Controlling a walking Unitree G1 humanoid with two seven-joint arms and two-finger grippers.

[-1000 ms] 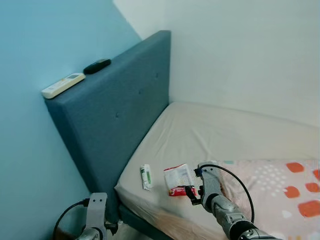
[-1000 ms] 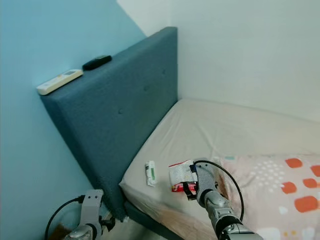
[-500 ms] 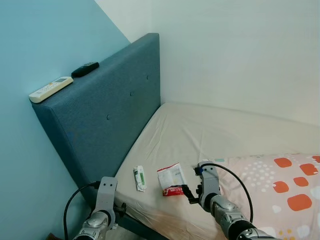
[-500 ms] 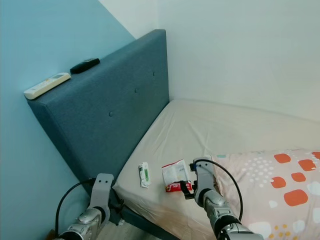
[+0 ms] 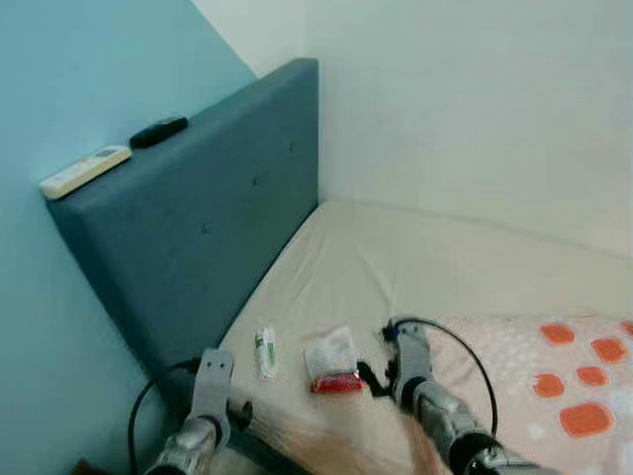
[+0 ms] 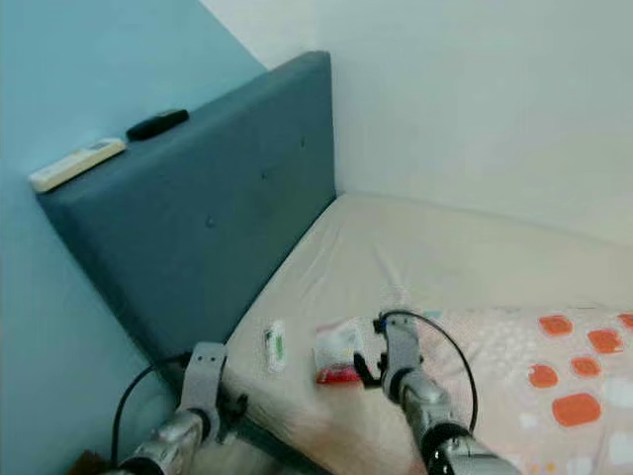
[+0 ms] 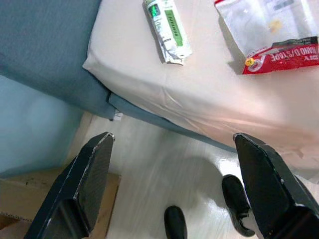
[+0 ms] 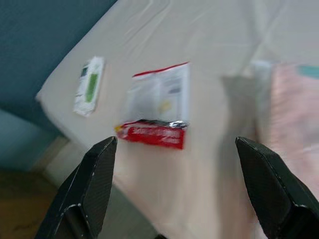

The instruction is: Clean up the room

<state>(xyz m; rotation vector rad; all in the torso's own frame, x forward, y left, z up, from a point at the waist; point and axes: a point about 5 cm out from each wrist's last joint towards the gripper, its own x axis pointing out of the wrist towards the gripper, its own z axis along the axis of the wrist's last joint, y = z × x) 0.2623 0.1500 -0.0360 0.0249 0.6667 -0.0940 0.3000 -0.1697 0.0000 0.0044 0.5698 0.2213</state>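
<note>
Looks like the approach step: right gripper (image 8: 172, 186), jaws wide open, hangs just short of the red-and-white packet (image 8: 158, 105) on the bed (image 5: 415, 267), so next it needs to drop and close.

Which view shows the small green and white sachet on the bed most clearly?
The left wrist view: the green and white sachet lies sharp and large on the sheet, near the mattress corner. The right wrist view shows it blurred, and both eye views show it small and soft, left of the red and white packet.

Glossy plastic wrapper (image 8: 158, 110); matt cloth headboard (image 5: 198, 223), sheet (image 5: 415, 272)
</note>
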